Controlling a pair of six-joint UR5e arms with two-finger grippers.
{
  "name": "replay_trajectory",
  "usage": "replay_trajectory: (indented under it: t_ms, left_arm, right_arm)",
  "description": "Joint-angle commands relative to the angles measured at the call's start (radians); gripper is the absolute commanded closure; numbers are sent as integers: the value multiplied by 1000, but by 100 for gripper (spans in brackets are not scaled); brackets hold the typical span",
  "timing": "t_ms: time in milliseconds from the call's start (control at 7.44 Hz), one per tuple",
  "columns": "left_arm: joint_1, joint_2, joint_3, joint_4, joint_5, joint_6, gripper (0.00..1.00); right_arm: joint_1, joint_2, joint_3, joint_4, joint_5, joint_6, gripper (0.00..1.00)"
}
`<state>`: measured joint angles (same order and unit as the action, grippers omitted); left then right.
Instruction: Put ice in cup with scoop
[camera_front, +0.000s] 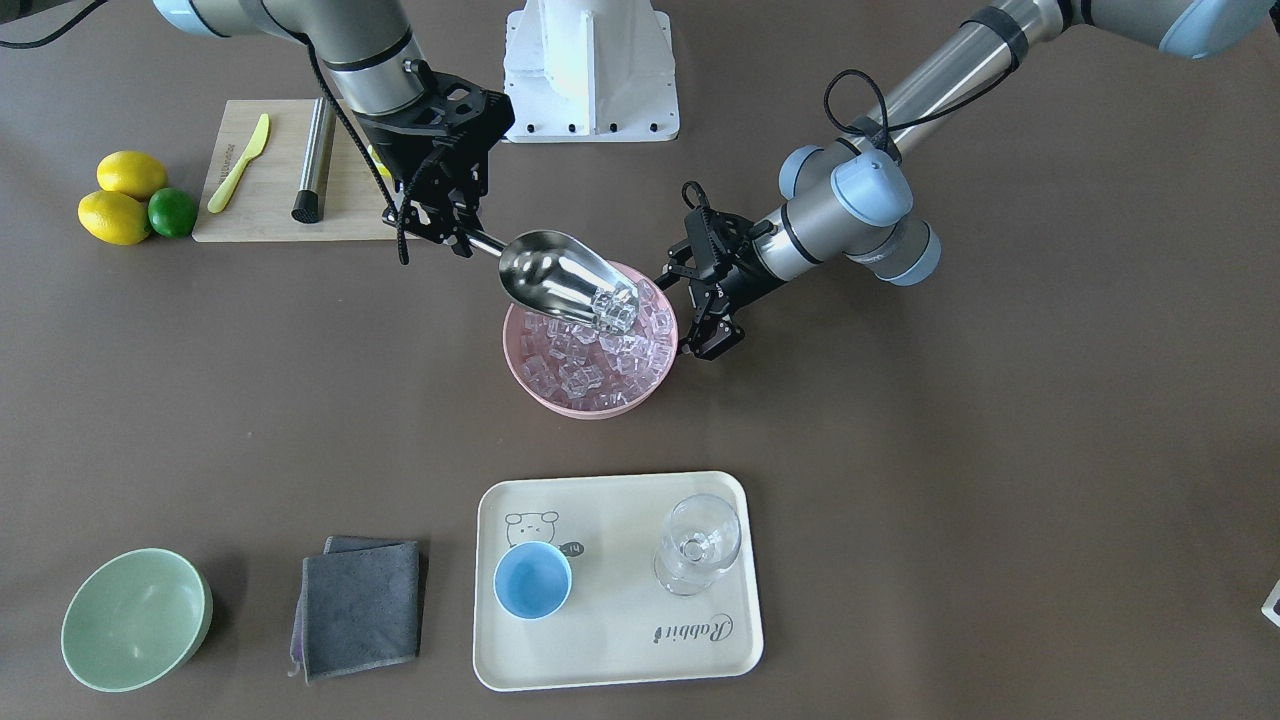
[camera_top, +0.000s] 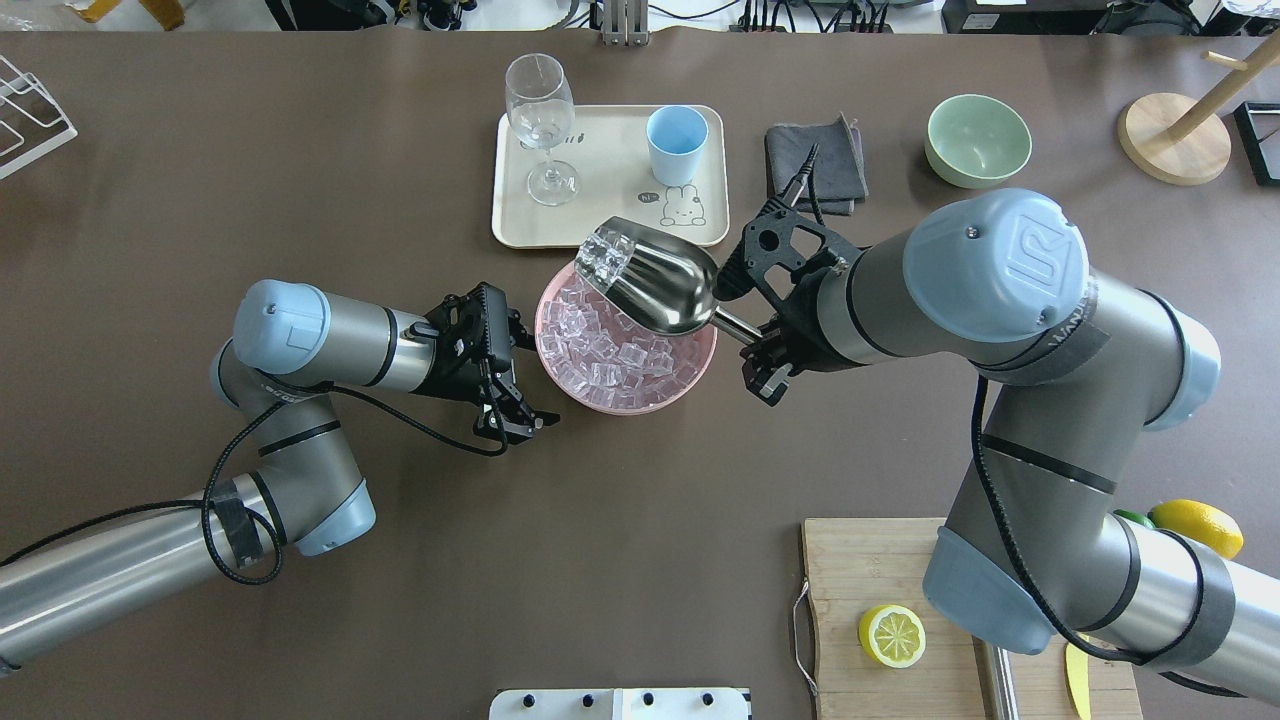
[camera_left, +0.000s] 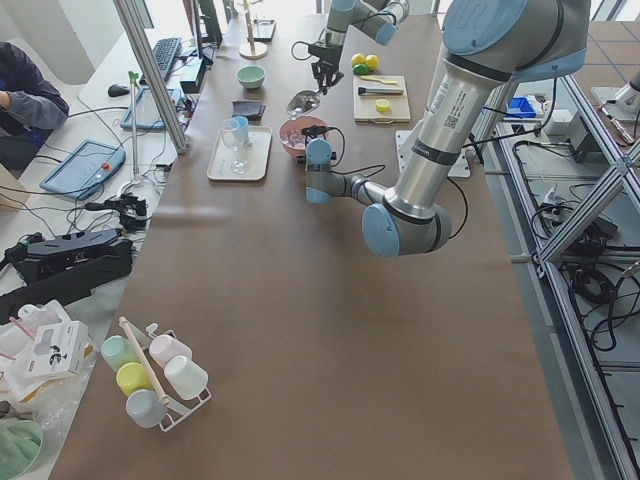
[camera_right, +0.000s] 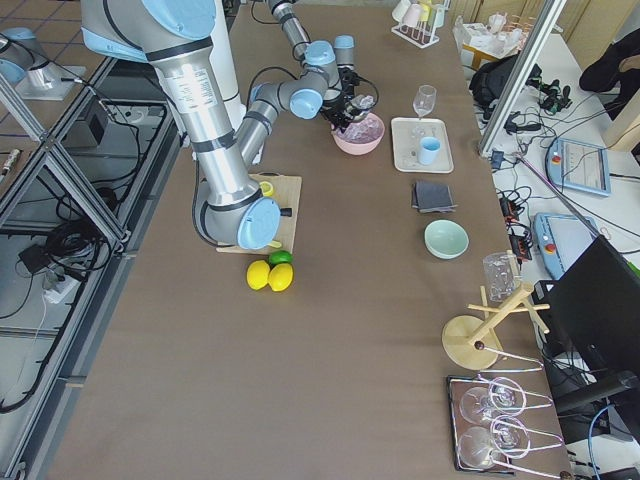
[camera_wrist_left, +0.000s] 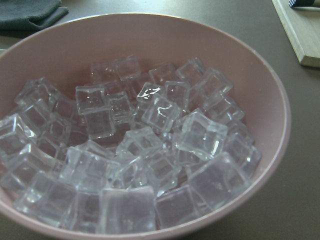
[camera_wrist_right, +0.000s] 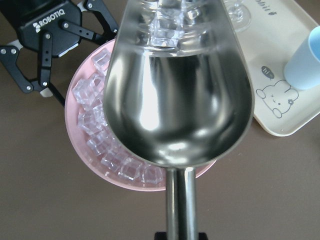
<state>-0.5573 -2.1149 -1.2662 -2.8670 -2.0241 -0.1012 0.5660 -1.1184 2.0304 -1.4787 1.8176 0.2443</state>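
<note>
- Our right fingers (camera_front: 452, 236) are clamped on the thin rod handle of the scoop (camera_front: 560, 272), and we hold it in the air above the pink bowl (camera_front: 590, 408)
- The scoop's trough points away from our base, toward the tray (camera_front: 620, 640), and a small cluster of ice (camera_front: 615, 308) sits at its front lip
- Many more cubes lie heaped in the pink bowl beneath the scoop, filling most of it
- Our left fingers (camera_front: 715, 342) are spread wide and grip nothing; they sit just beside the bowl's rim on our left side, and we cannot tell whether they touch it
- The cup (camera_front: 532, 580) stands upright on the cream tray, on the far side of the pink bowl from our base and well apart from the scoop
- A clear stemmed glass (camera_front: 698, 545) stands upright on the same tray, near the cup, on our left of it
- A folded grey cloth (camera_front: 360, 605) lies on the table (camera_front: 900, 500) beside the tray on our right, and a pale green bowl (camera_front: 135, 620) stands further out that way
- Near our right arm a wooden board (camera_front: 270, 190) carries a yellow knife (camera_front: 240, 162), a steel cylinder (camera_front: 313, 160) with a black tip and a lemon half (camera_top: 890, 635)
- Two lemons (camera_front: 115, 217) and a lime (camera_front: 172, 212) rest on the table just beside the board
</note>
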Motion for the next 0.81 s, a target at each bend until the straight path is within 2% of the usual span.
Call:
replay_trajectory:
  t_ms: [0, 672]
  left_arm:
    - [0, 1, -2, 9, -2, 0, 2]
    - [-7, 88, -192, 202, -4, 12, 2]
  right_arm:
    - [50, -90, 2, 272, -29, 84, 100]
    - [133, -78, -30, 305, -29, 144, 100]
